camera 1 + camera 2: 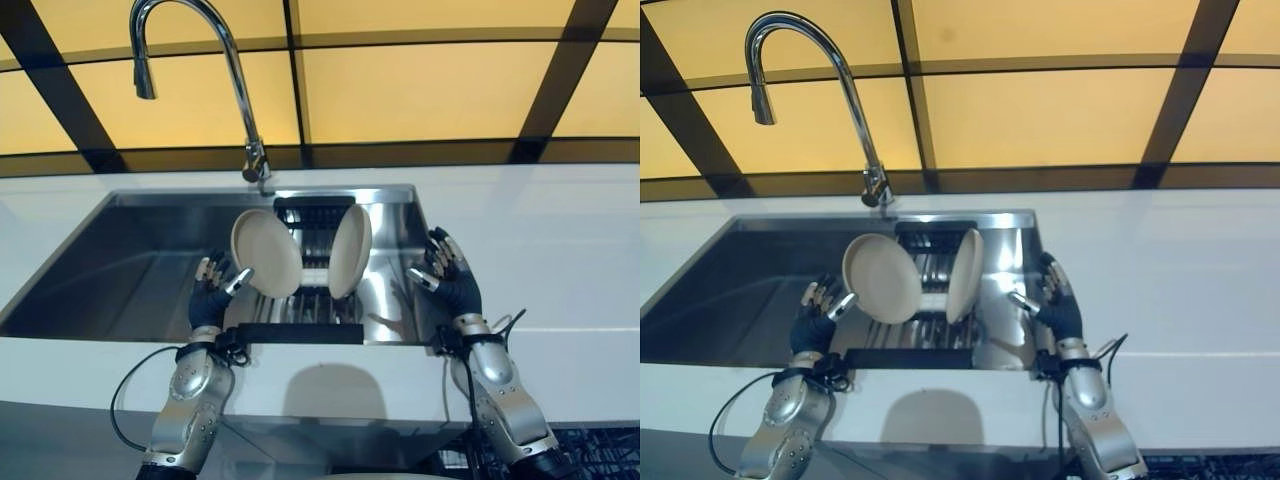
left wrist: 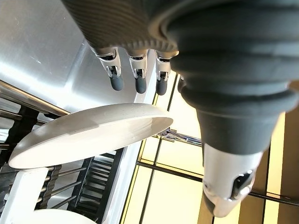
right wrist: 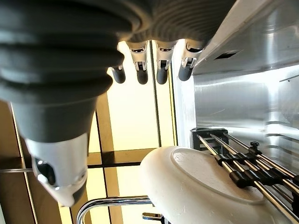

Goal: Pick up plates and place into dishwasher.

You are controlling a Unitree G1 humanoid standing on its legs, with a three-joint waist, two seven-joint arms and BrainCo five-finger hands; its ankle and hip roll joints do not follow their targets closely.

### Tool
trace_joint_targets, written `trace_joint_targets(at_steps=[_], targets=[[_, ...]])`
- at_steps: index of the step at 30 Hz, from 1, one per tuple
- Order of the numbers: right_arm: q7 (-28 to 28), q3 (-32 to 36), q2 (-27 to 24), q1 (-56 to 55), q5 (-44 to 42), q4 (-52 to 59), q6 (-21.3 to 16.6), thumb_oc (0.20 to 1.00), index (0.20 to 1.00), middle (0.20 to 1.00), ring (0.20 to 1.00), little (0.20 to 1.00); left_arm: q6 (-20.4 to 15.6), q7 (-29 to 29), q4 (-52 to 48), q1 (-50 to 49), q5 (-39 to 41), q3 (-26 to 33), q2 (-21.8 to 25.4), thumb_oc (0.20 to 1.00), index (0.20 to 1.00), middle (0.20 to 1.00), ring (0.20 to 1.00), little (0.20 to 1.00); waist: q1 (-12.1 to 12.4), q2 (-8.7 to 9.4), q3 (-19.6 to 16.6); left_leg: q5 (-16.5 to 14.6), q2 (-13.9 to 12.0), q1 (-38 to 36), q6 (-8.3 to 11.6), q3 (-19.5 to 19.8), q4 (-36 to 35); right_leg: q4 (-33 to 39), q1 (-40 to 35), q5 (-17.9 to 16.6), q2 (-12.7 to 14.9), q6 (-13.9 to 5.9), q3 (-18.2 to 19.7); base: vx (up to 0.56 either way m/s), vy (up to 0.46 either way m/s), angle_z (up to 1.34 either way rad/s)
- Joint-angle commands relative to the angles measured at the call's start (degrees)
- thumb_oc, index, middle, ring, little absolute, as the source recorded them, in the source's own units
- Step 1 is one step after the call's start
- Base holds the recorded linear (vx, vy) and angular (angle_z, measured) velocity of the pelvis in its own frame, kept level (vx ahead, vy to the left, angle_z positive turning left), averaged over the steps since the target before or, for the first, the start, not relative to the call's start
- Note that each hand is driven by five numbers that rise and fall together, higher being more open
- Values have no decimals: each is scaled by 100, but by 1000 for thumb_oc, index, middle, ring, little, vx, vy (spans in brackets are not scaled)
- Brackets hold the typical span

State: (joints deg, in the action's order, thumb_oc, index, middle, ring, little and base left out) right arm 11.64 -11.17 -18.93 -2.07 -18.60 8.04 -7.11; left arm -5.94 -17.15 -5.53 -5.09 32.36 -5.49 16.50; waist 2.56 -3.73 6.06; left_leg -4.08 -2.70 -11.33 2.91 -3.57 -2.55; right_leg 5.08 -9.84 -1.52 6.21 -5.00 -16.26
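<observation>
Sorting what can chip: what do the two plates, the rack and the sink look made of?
Plates: matte cream, probably ceramic or melamine. Rack: shiny metal rods with dark fittings. Sink: brushed stainless steel, judging by its soft reflections.

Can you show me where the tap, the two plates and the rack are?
tap (image 1: 225, 60), left eye view, curved neck
left plate (image 1: 266, 253), left eye view, its middle
right plate (image 1: 350, 251), left eye view, its middle
rack (image 1: 312, 225), left eye view, bars between plates

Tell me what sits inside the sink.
A dish rack sits in the sink, with two cream plates standing on edge in it: one tilted, one nearly upright. They hide part of the rack behind them.
</observation>
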Motion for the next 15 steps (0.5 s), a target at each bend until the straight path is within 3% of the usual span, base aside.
trace_joint_targets(at_steps=[1,15], targets=[[-40,137,-110,-247,80,133,-275,1000,1000,1000,1000,1000,-252,131,-167,121,33,245,235,1000,1000,1000,1000,1000,-4,231,-179,-190,-6,376,-95,-357,177,-375,149,615,142,21,-100,0,0,0],[-85,112,-103,-279,89,120,-262,1000,1000,1000,1000,1000,-362,170,-170,106,40,279,216,1000,1000,1000,1000,1000,5,219,-188,-173,-4,381,-89,-347,166,-378,151,612,150,17,-101,0,0,0]])
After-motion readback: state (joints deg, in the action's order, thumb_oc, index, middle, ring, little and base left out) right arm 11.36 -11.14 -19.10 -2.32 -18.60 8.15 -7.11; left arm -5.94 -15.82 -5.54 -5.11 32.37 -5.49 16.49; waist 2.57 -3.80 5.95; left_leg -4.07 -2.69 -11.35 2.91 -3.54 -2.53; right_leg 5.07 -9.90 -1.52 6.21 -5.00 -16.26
